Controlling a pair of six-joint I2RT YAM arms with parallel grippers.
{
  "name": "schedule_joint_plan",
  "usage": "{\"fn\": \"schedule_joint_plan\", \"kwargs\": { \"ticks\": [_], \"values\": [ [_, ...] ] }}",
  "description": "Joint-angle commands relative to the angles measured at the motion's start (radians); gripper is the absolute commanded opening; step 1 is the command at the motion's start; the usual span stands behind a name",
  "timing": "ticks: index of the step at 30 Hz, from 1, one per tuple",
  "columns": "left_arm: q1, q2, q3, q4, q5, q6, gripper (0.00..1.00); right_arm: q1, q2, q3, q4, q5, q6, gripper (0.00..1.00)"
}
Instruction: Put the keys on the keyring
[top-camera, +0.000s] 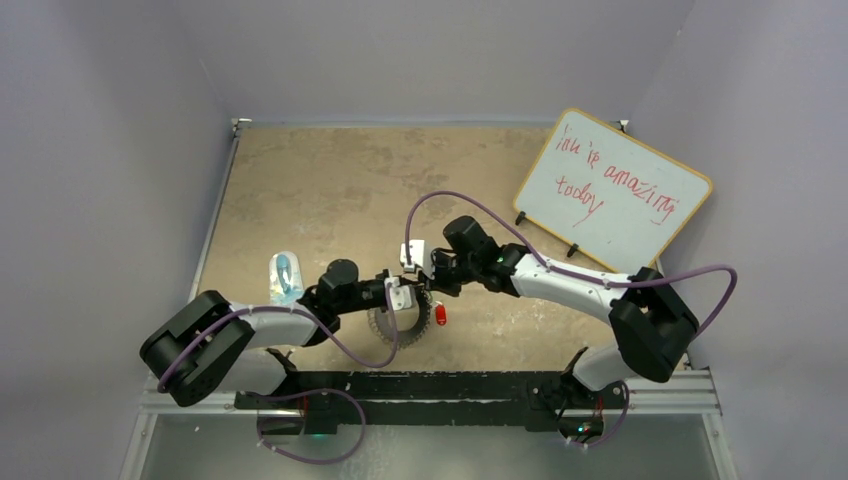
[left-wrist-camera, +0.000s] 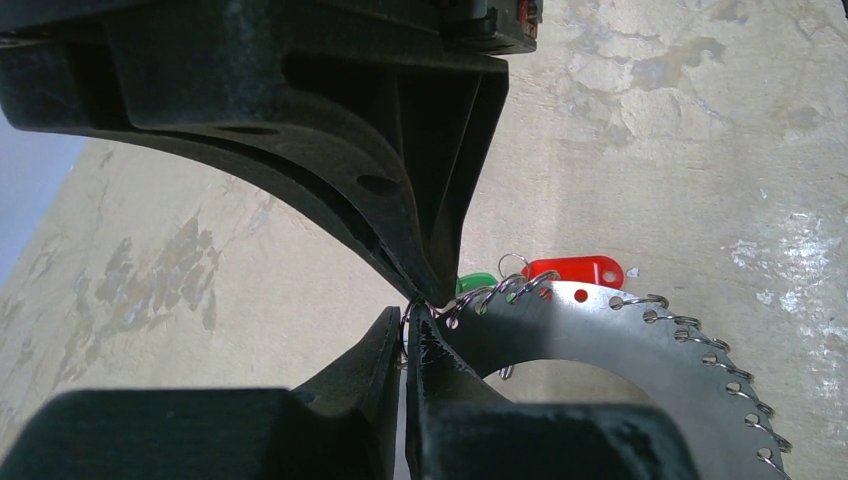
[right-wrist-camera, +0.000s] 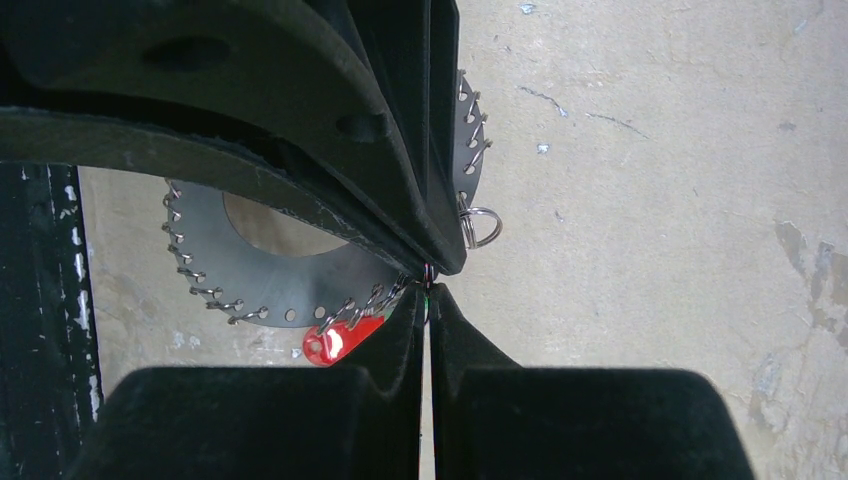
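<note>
The keyring (top-camera: 382, 330) is held up off the desk (top-camera: 330, 190) in the top view, and both claws meet over its rim. The left claw (top-camera: 412, 298) reaches in from one side and the right claw (top-camera: 430, 285) from the other, tips almost touching. The red key (top-camera: 441, 316) sits just off the rim, right beside those tips. A clear bluish object (top-camera: 285, 277) lies well behind the left claw, back by its arm, and a whiteboard (top-camera: 612, 190) stands well beyond the right arm.

Over to the left wrist. The left claw (left-wrist-camera: 405, 320) is clenched, with a small wire loop (left-wrist-camera: 403, 335) pinched in the slit between its fingers. We can't tell whether that loop belongs to the fringe or to a key. The right claw (left-wrist-camera: 432, 290) comes down tip to tip against it. The keyring (left-wrist-camera: 620, 340) spreads out to the right of the tips, the green key (left-wrist-camera: 472, 284) peeks out just beside them, and the red key (left-wrist-camera: 570, 270) is next along the rim.

Now the right wrist. The right claw (right-wrist-camera: 427, 300) is clamped tight, and we can't make out what, if anything, is in its slit. The left claw (right-wrist-camera: 440, 262) meets it from above. The keyring (right-wrist-camera: 300, 285) sits to the left, and the red key (right-wrist-camera: 345, 340) lies against the fringe beside the near finger.
</note>
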Motion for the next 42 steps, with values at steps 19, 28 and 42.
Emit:
{"fn": "schedule_joint_plan", "kwargs": {
  "ticks": [19,28,42],
  "values": [
    [-0.007,-0.024,-0.198,0.600,-0.053,-0.250,0.00,-0.163,-0.228,-0.205,0.401,-0.351,0.086,0.35],
    [-0.006,-0.065,-0.210,0.645,-0.023,-0.232,0.00,-0.162,-0.216,-0.198,0.410,-0.450,0.073,0.34],
    [-0.006,-0.095,-0.206,0.564,-0.012,-0.202,0.00,-0.162,-0.142,-0.122,0.410,-0.461,0.101,0.26]
  ]
}}
